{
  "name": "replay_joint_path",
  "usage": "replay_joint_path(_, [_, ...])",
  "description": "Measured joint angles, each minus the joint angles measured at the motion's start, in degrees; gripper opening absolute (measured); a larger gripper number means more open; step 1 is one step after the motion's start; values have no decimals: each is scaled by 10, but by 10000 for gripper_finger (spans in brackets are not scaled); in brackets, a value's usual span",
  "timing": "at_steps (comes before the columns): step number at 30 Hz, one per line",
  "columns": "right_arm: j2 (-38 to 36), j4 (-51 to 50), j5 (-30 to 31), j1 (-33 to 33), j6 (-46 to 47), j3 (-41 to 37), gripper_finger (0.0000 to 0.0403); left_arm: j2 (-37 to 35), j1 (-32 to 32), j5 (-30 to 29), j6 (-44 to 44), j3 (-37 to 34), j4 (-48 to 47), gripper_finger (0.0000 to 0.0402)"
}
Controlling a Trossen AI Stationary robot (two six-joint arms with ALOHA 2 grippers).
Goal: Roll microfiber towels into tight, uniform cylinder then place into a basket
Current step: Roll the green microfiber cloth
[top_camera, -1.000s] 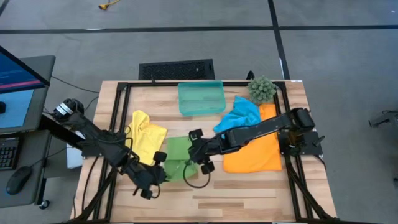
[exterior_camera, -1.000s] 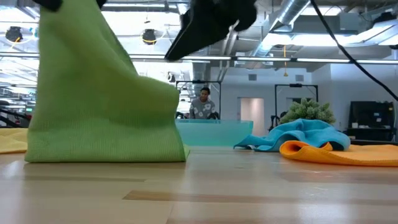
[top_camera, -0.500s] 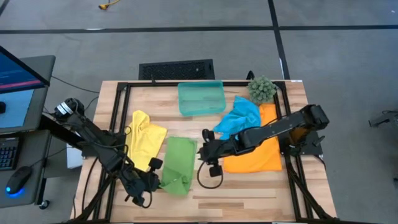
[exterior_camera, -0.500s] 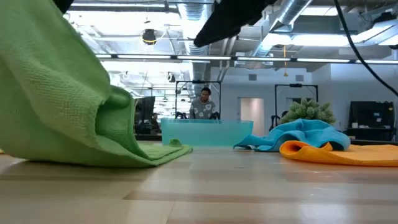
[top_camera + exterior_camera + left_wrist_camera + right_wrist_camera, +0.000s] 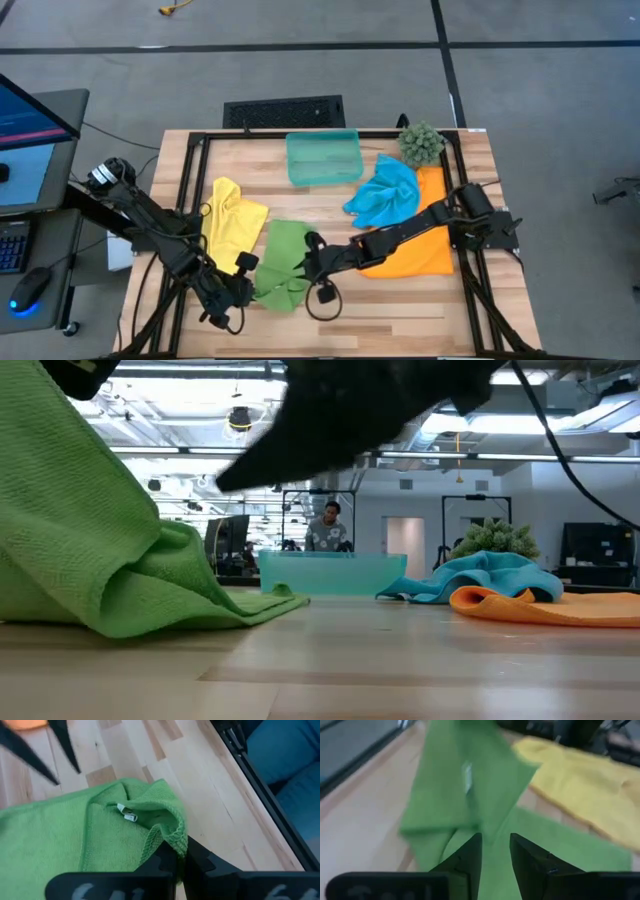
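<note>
A: Item, left pincer: pressed together on a corner of the green towel, holding that edge raised above the tabletop.

B: Item, right pincer: at the towel's opposite edge, fingers part spread over the cloth. I cannot tell whether they pinch it.

A: Other stock?

B: Yellow towel flat, just behind the left pincer. Orange towel spread under the right arm, blue towel crumpled on its far corner. Basket well beyond both pincers, nothing showing inside. Plant ball beside it.

A: Progress?

B: By my judgement, very early. No towel rolled, none in the basket. The green one is draped and creased, so it needs flattening, then rolling and placing; three others are untouched.

A: Changes from a second ago?

B: The left pincer has drawn the green towel toward the near edge, so in the low view it slumps from a tall hanging sheet to a low fold. The right pincer has swung out and returned to the cloth, narrower than before.
</note>
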Motion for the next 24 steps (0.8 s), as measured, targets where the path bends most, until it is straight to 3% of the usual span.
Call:
replay_joint_path(6, [3,29,-1,1,-32,9,124,0,0,1,0,0,-1,0])
replay_joint_path(15, [4,10,-1,-2,-9,9,130,0,0,11,17,0,-2,0])
replay_joint_path(24, [4,11,-25,-44,72,9,209,0,0,11,39,0,-2,0])
